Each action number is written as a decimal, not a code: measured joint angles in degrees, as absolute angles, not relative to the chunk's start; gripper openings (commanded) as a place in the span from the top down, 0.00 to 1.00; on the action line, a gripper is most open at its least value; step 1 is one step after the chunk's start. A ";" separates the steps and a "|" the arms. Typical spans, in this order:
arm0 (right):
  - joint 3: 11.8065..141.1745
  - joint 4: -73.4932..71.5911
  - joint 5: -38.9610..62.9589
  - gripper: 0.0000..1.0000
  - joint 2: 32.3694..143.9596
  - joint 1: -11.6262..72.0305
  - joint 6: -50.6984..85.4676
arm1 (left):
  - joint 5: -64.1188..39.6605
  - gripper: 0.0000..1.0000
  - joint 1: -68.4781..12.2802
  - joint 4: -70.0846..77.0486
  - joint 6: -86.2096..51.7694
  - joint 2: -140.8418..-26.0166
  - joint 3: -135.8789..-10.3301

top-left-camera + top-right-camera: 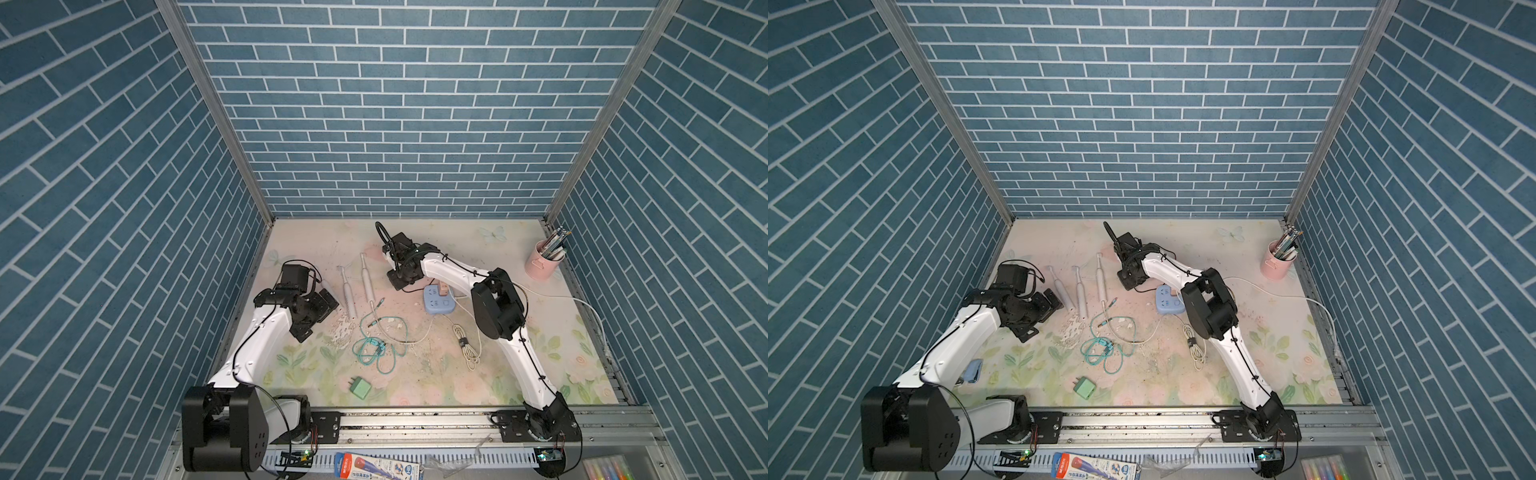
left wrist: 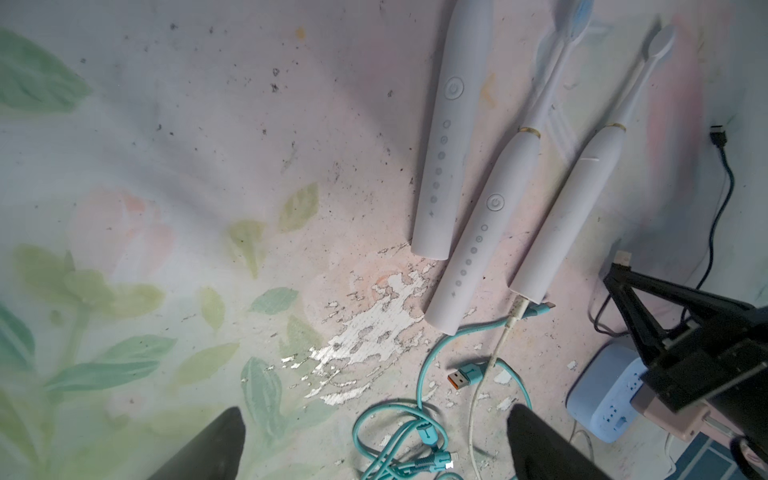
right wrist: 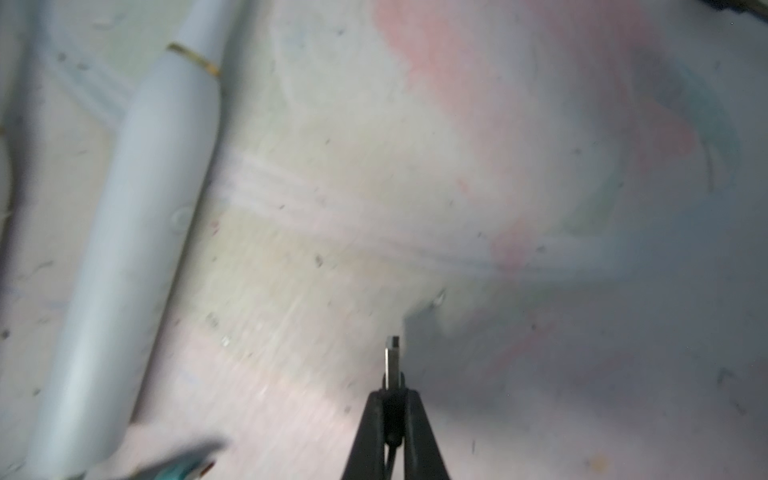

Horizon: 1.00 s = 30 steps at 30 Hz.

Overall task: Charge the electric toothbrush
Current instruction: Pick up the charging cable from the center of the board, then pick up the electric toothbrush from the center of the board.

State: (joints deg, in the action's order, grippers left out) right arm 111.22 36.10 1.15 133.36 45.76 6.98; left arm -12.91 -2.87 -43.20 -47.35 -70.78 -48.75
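In both top views, the electric toothbrush [image 1: 367,282] lies flat on the flowery bench [image 1: 436,386], with two more toothbrushes [image 1: 348,293] just beside it on its left. A white cord [image 1: 409,341] is stuck in its bottom end. My left tool [image 1: 328,307] hangs by the leftmost toothbrush, and my right tool [image 1: 397,279] hangs between the electric toothbrush and the blue power strip [image 1: 436,302]. A teal cord [image 1: 374,351] lies in loops nearer to me, and a green plug block [image 1: 360,387] lies nearer still. A pink cup [image 1: 540,264] of pens stands in the far right corner. In my left wrist view, my left tool's two dark fingers [image 2: 208,449] stand wide apart and hold nothing, so that tool is let go. All three toothbrushes lie out ahead of it, and the white cord goes into the end of the electric toothbrush. My right tool shows here too, pinching a small plug [image 2: 622,257] with a black cord [image 2: 725,178] near it. In my right wrist view, my right tool is squeezed tight on that small plug, and the plug's metal tip sticks out past the fingers. The electric toothbrush lies near on the bench, a bit blurry, not touching my tool.
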 measured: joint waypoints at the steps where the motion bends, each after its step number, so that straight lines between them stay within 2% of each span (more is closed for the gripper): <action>1: 108.77 35.05 1.45 1.00 130.85 46.26 6.98 | -12.36 0.01 -3.86 -43.03 -47.86 -72.01 -49.30; 11: 90.41 22.96 7.07 1.00 108.81 51.20 7.03 | -5.82 0.01 -11.27 -39.05 -51.88 -82.74 -54.89; 20: 72.62 13.34 12.84 1.00 99.59 53.15 9.23 | -2.55 0.09 -17.61 -35.97 -55.33 -92.62 -60.29; 30: 61.80 5.48 15.31 1.00 92.12 54.35 12.03 | 2.52 0.22 -18.15 -35.11 -55.86 -100.36 -65.69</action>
State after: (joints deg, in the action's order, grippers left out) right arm 61.80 5.48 15.31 92.12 54.35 12.03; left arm 2.52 -18.15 -35.11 -55.86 -100.36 -65.69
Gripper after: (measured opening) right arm 0.088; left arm 0.808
